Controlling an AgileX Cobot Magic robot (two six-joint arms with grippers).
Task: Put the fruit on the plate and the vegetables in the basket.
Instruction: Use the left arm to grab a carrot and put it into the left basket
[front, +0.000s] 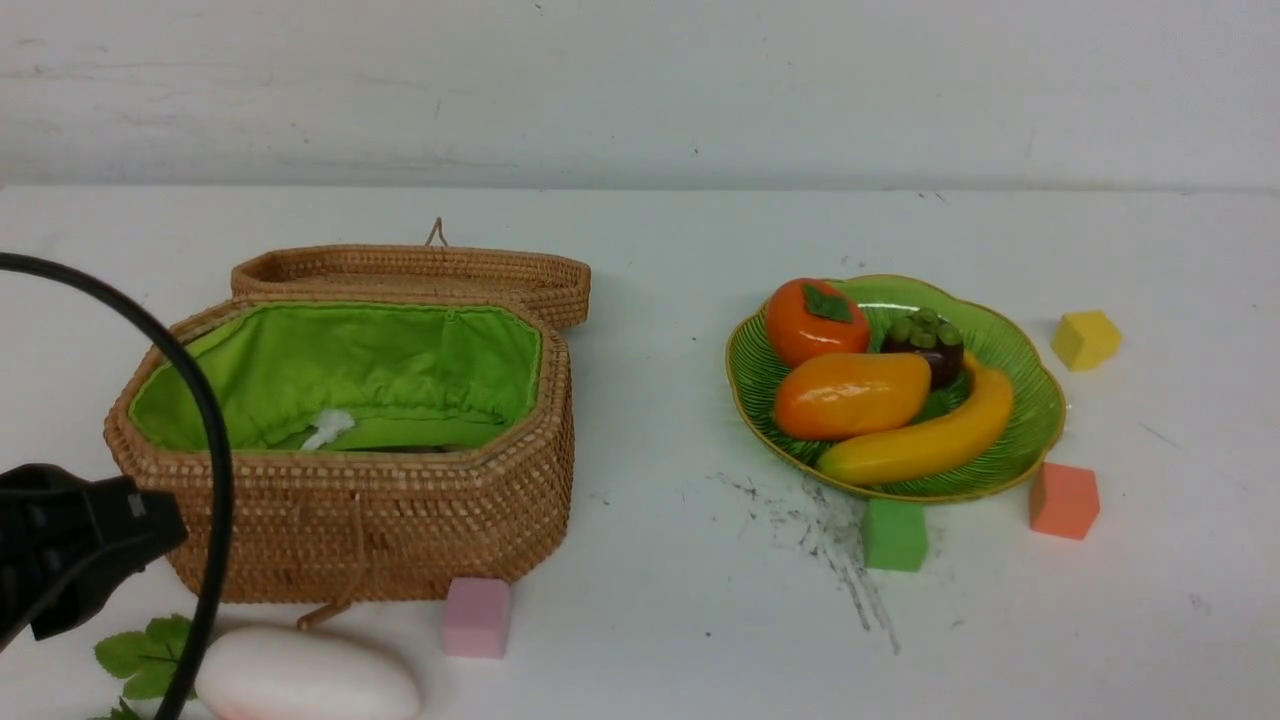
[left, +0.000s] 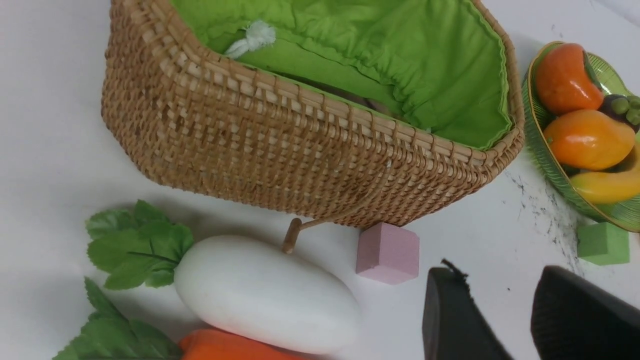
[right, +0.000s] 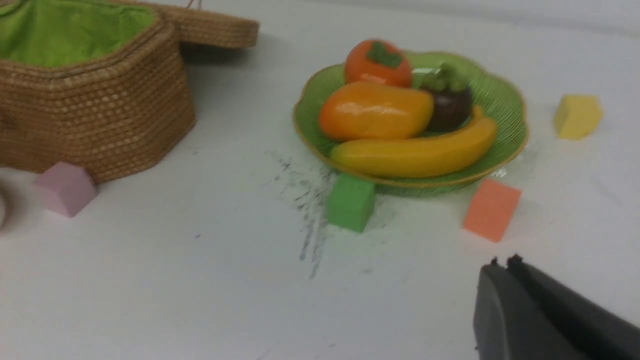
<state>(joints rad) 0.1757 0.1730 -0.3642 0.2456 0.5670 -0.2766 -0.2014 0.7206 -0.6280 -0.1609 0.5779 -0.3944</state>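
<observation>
The white oval toy radish (front: 305, 685) is smooth and matt, with a spray of green leaves at one end, and lies on its side at the lower left of the front view, just in front of the tan woven wicker basket (front: 340, 520), not in it. An orange-red carrot (left: 225, 347) lies against the radish's near side, only partly in view. The basket's bright green cloth lining is exposed, and its hinged woven lid (front: 420, 270) is tipped back behind it. At centre right of the front view the green ribbed glass plate (front: 1030, 400), scalloped and gold-edged, holds a glossy orange persimmon (front: 815, 322), an orange-yellow mango (front: 850, 395), a dark purple mangosteen (front: 925, 345) and a yellow banana (front: 925, 440). In the left wrist view the left gripper (left: 500, 280) has its black jaws parted with nothing but bare table between them. The radish lies off to one side of it, apart from both fingers, with a pink foam cube (left: 387, 252) just beside the nearer finger. The right gripper (right: 502, 262) has its jaws pressed together, empty, well apart from the plate.
</observation>
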